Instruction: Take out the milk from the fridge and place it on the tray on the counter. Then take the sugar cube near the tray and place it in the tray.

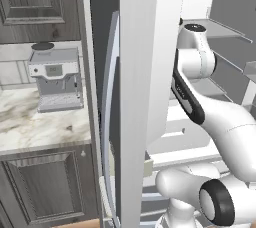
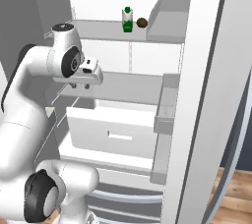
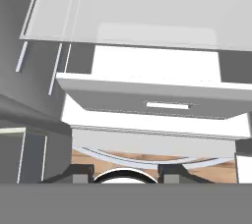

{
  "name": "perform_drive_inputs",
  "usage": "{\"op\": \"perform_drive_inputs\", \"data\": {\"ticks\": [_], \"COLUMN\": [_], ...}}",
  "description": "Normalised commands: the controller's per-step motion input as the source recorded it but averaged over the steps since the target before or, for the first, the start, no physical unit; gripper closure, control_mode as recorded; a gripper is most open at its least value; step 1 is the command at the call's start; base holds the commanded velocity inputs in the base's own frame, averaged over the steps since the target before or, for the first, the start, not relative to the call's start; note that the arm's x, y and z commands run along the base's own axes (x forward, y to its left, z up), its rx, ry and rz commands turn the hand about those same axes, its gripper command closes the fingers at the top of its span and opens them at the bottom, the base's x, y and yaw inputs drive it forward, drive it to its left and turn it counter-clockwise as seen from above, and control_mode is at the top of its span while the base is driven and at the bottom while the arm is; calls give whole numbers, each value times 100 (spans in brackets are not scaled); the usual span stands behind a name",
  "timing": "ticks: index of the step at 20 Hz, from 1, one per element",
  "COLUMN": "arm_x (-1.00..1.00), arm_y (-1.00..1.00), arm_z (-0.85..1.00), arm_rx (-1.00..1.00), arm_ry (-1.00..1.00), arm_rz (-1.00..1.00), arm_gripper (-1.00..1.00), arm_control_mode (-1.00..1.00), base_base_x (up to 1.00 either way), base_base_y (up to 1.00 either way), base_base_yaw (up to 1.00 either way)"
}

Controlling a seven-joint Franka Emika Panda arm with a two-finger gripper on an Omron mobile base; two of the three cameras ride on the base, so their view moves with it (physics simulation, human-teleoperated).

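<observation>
Milk (image 2: 127, 20) stands upright on upper fridge (image 2: 147, 95) shelf, brown round item (image 2: 142, 22) just beside it. Your gripper (image 2: 79, 86) hangs lower left, well apart, pointing down, holding nothing; finger gap: cannot tell.

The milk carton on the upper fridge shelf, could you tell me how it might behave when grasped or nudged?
The milk stands upright, tall for its narrow base, so a push near its top would probably tip it. It looks small, so likely light. The round brown item close beside it could roll if bumped.
</observation>
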Motion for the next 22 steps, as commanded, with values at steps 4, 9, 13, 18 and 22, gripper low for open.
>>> {"op": "perform_drive_inputs", "data": {"ticks": [4,9,13,18,22], "arm_x": [-37,-72,-31,0,0], "arm_y": [0,-5,-12,-23,-35], "arm_z": [0,0,12,34,51], "arm_rx": [0,0,0,0,5], "arm_ry": [0,0,-21,-33,-15], "arm_rz": [0,-1,0,3,1], "arm_gripper": [-100,-100,-100,-100,-100], "arm_control_mode": [-100,-100,-100,-100,-100], "base_base_x": [0,0,0,0,0], "base_base_y": [0,0,0,0,0], "base_base_yaw": [0,0,0,0,0]}}
